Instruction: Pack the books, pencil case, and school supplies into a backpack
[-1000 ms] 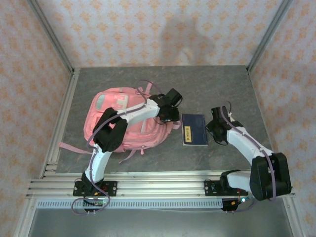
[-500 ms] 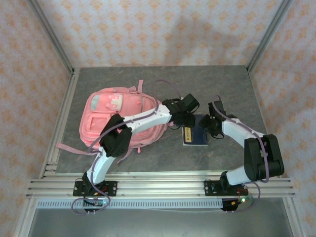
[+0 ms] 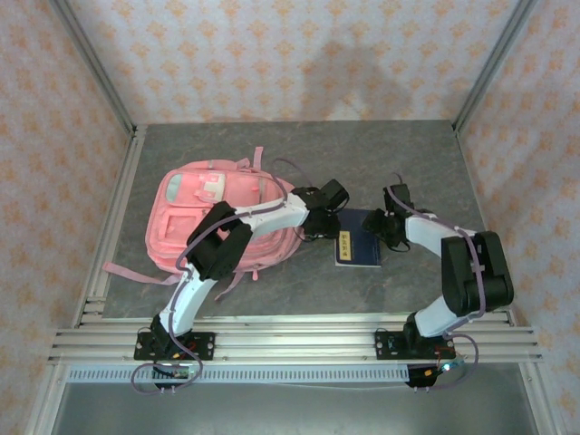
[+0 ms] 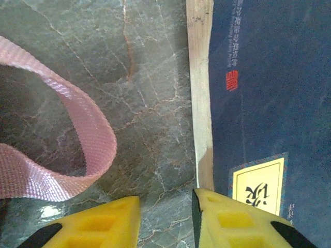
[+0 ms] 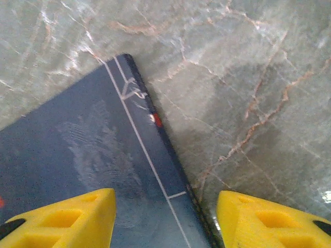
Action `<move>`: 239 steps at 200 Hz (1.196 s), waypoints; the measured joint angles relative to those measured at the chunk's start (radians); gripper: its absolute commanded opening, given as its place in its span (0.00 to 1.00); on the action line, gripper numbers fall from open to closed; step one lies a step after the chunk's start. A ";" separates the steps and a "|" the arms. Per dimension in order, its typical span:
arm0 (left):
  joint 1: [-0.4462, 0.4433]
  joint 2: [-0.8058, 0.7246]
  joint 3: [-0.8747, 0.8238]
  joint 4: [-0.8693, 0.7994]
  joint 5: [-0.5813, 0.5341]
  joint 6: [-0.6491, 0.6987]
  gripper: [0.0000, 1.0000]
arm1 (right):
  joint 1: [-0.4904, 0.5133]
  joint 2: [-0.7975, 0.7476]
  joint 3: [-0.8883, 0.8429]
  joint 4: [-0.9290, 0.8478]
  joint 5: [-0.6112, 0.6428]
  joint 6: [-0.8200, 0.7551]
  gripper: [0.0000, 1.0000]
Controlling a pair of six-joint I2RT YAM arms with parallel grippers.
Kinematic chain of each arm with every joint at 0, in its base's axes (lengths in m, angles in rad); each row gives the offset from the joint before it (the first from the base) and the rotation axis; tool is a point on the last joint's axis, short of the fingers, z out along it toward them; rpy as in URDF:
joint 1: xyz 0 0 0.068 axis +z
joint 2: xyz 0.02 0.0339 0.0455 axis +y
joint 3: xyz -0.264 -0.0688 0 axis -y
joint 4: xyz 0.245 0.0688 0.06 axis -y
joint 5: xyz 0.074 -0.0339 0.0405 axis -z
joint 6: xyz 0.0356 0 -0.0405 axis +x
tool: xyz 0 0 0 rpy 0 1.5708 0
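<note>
Looking down from the overhead view first: the pink backpack [image 3: 213, 222] lies flat on the left half of the table [image 3: 426, 154], about midway between the far and near edges. One strap [image 3: 136, 272] trails toward the left edge. A navy book [image 3: 360, 243] lies flat just right of the table's centre, near the backpack but apart from it, with a yellow label [image 3: 345, 245] along its left side. The left arm reaches across the backpack. The left gripper [image 3: 324, 227] sits low between the backpack's right side and the book's left edge. The right gripper [image 3: 385, 228] is at the book's far right corner. The fingers are too small to read here.

Left wrist view: the yellow fingers [image 4: 98, 227] stand a little apart, released, with bare table in the gap. One finger is over the stone. The other is at the book's pale spine strip [image 4: 201, 93], just beside the label; I cannot tell if it touches. A loop of pink strap lies on the table beside the book, clear of it.

Right wrist view: the fingers [image 5: 62, 217] are spread wide, released. They straddle the book's long edge near a corner, one over the navy cover, the other over bare table. I cannot tell if either touches.
</note>
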 measured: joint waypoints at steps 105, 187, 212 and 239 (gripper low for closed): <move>0.023 0.008 0.000 -0.016 0.045 0.023 0.17 | -0.032 -0.067 -0.115 0.159 -0.203 0.060 0.50; 0.026 0.008 0.000 -0.024 0.050 0.056 0.09 | -0.017 -0.203 -0.143 0.165 -0.420 0.134 0.49; 0.026 0.008 0.000 -0.024 0.051 0.066 0.08 | 0.003 -0.206 -0.145 0.168 -0.496 0.153 0.48; 0.026 0.008 0.000 -0.024 0.052 0.076 0.08 | 0.003 -0.206 -0.149 0.171 -0.516 0.163 0.47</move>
